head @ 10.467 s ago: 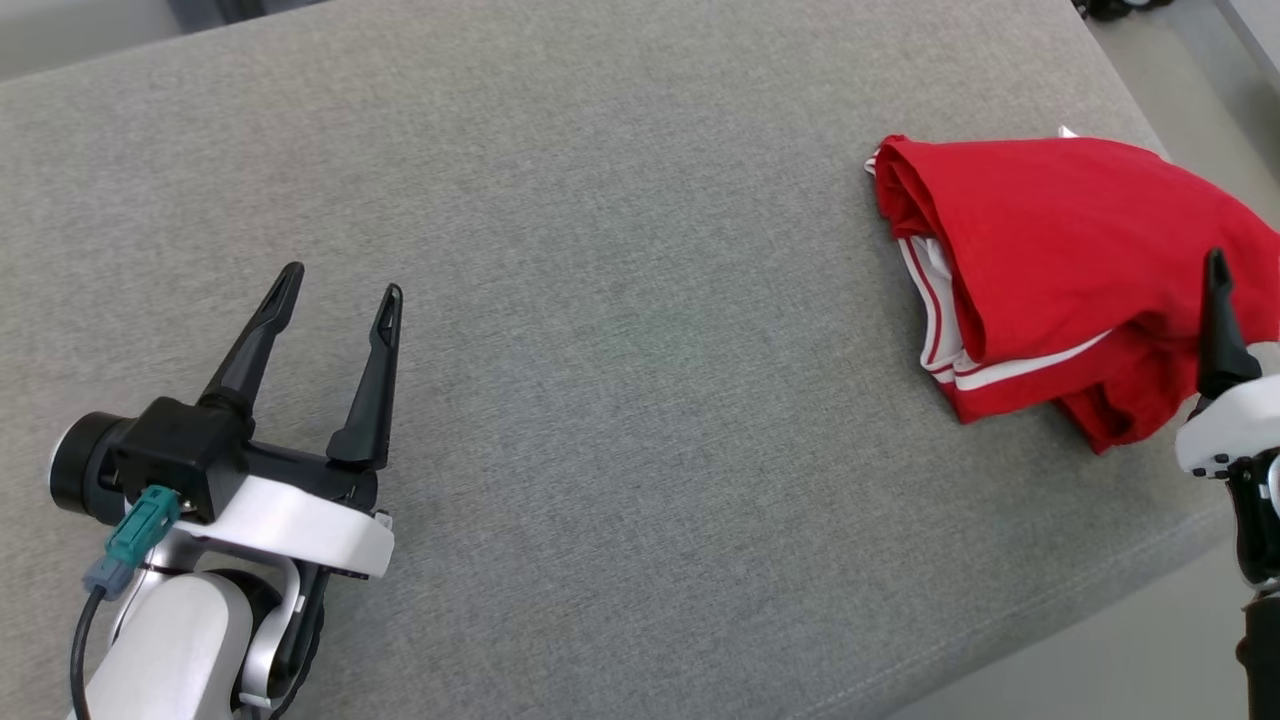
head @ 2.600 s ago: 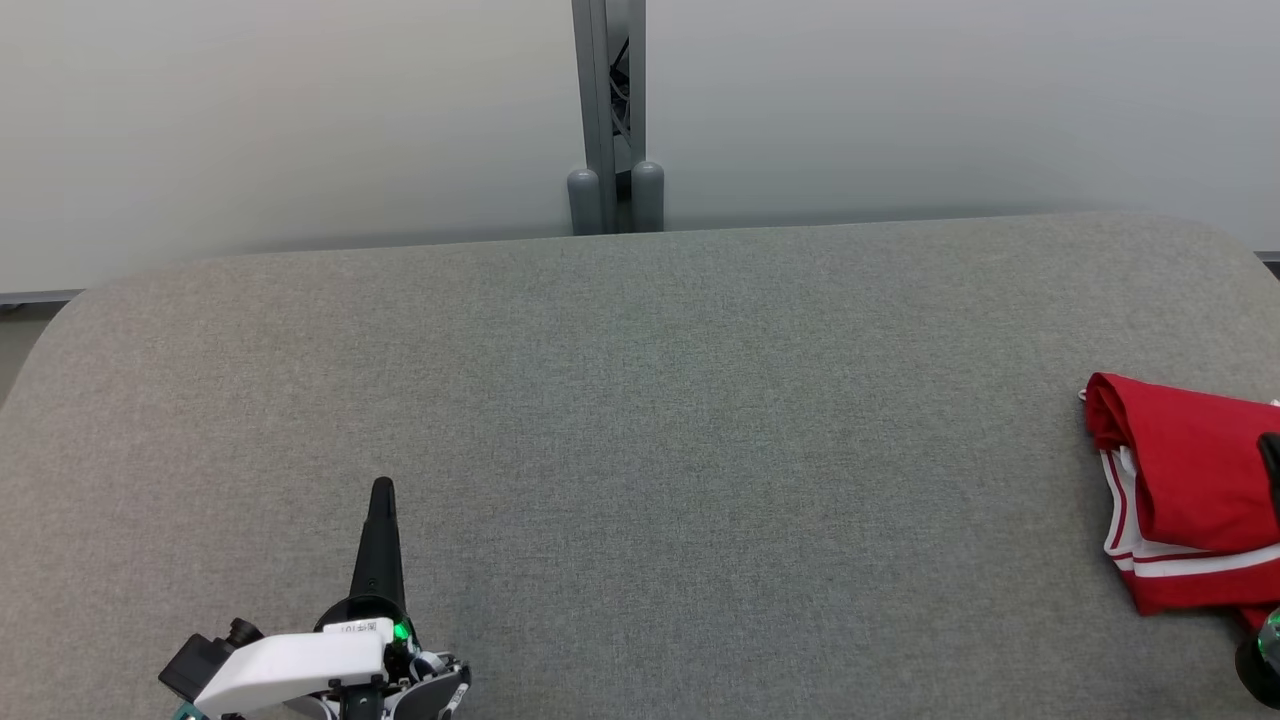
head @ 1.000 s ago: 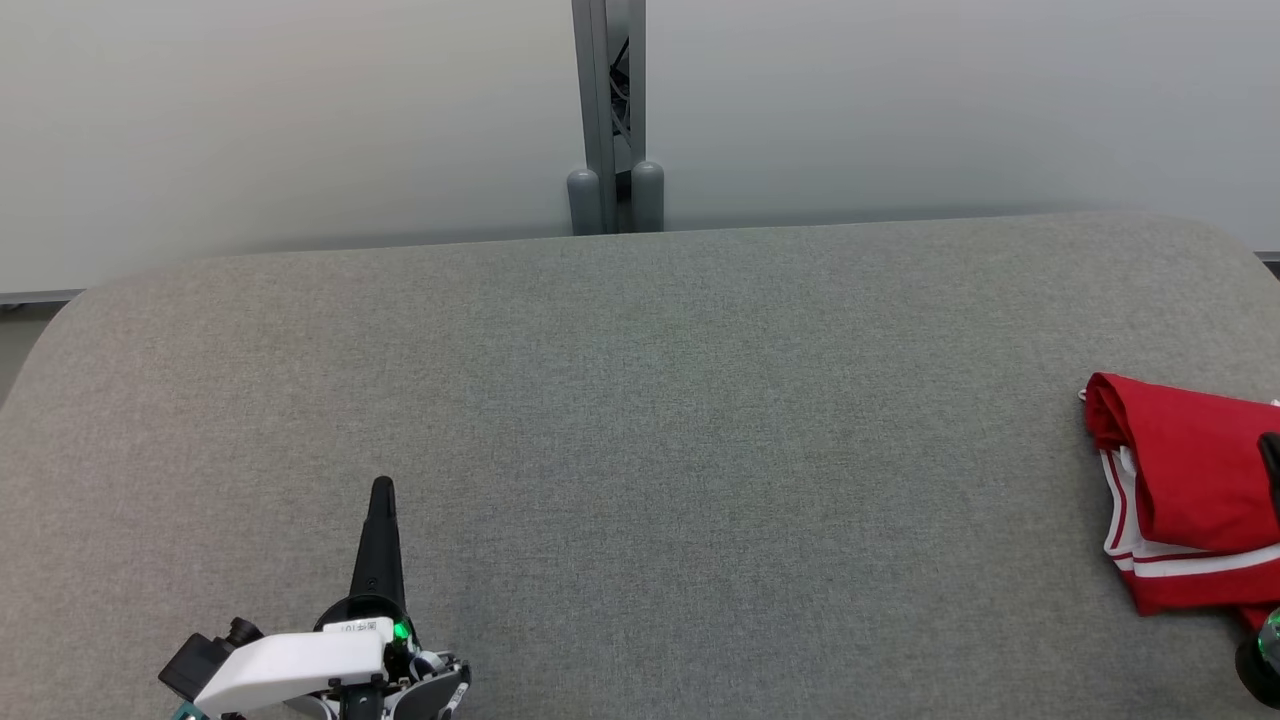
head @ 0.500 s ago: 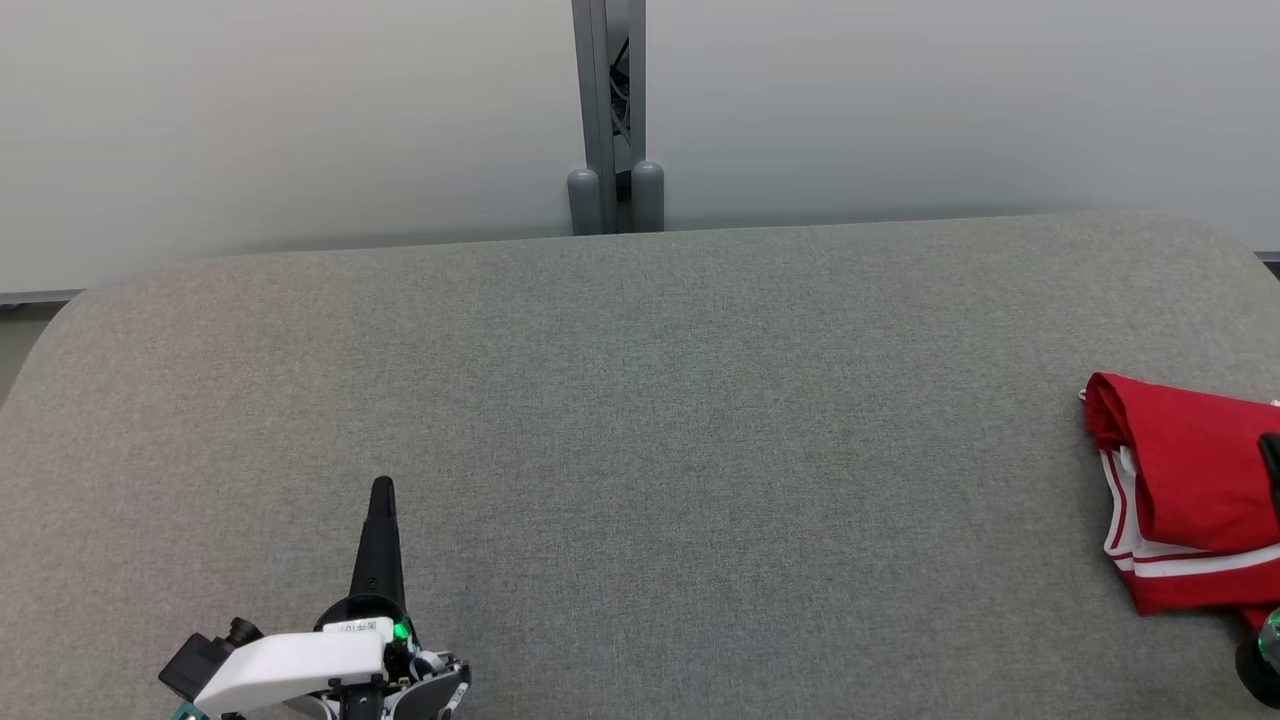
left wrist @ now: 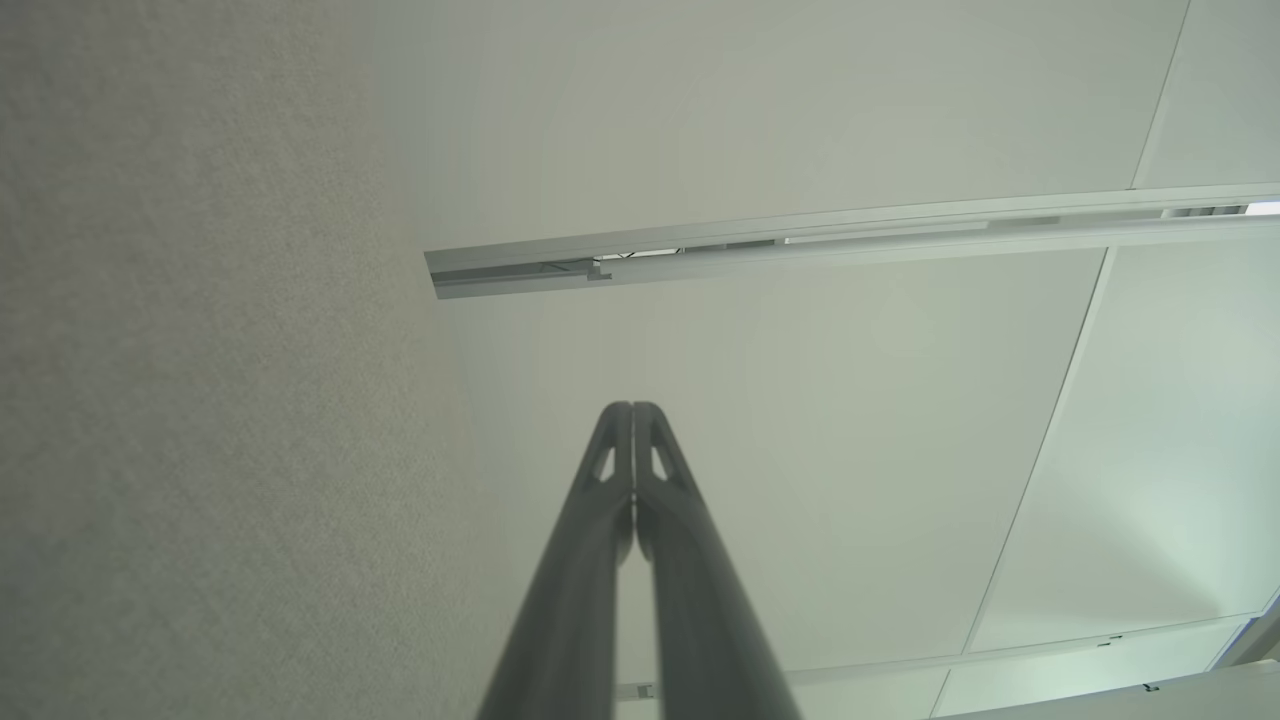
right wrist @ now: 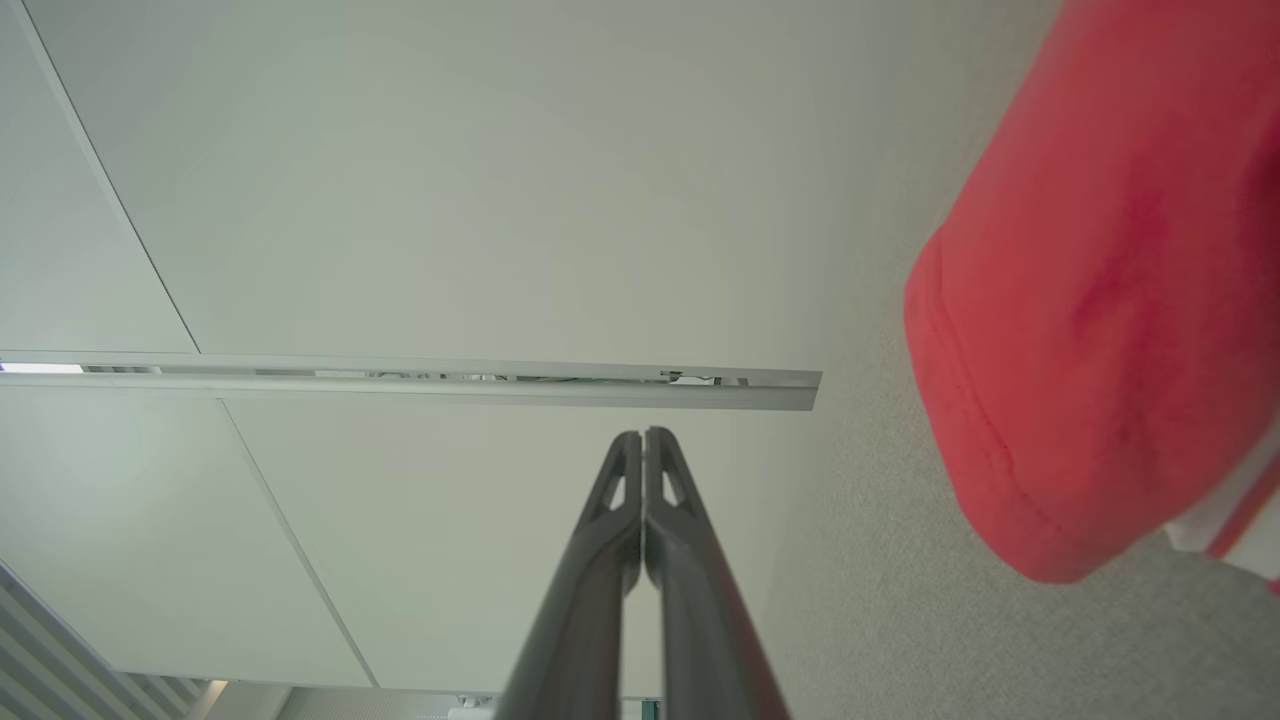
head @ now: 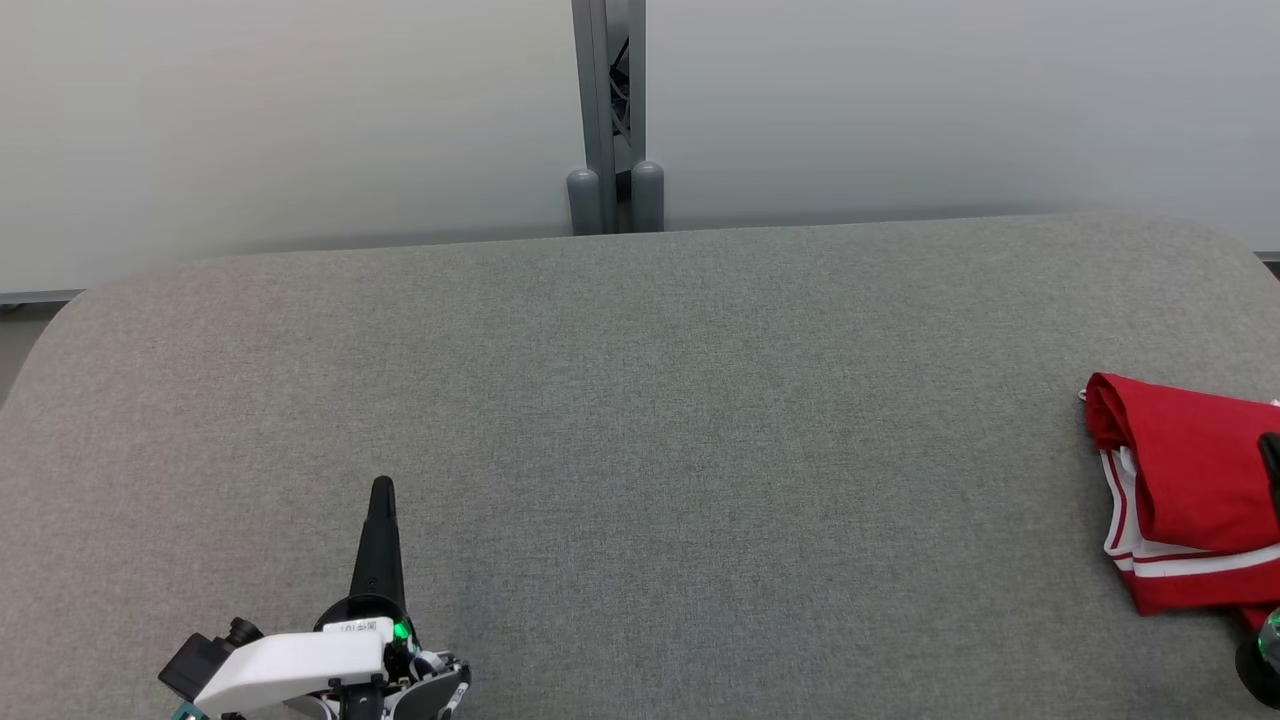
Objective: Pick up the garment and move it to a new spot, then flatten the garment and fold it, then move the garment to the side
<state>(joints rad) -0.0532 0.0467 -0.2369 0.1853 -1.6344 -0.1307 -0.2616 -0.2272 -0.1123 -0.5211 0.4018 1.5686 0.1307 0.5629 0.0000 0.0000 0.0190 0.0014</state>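
The garment (head: pixel 1190 490) is red with white stripes and lies folded at the right edge of the grey padded surface (head: pixel 640 420); its red fold also bulges at the right of the right wrist view (right wrist: pixel 1110 290). My left gripper (head: pixel 382 487) hovers at the front left, fingers pressed together and pointing away from me, far from the garment. In its own wrist view the left gripper (left wrist: pixel 632 408) is shut and empty. My right gripper (right wrist: pixel 643 434) is likewise shut on nothing, just beside the garment; a dark sliver of it (head: pixel 1270 450) shows at the right border.
A grey post (head: pixel 610 110) with two rounded feet stands behind the far edge of the surface, against a pale wall (head: pixel 300 120). The padded surface has rounded far corners, and a strip of floor (head: pixel 15 345) shows at the left.
Nothing has moved in the last second. Since the oldest frame the camera has lifted and turned, and my left gripper has gone from open to shut.
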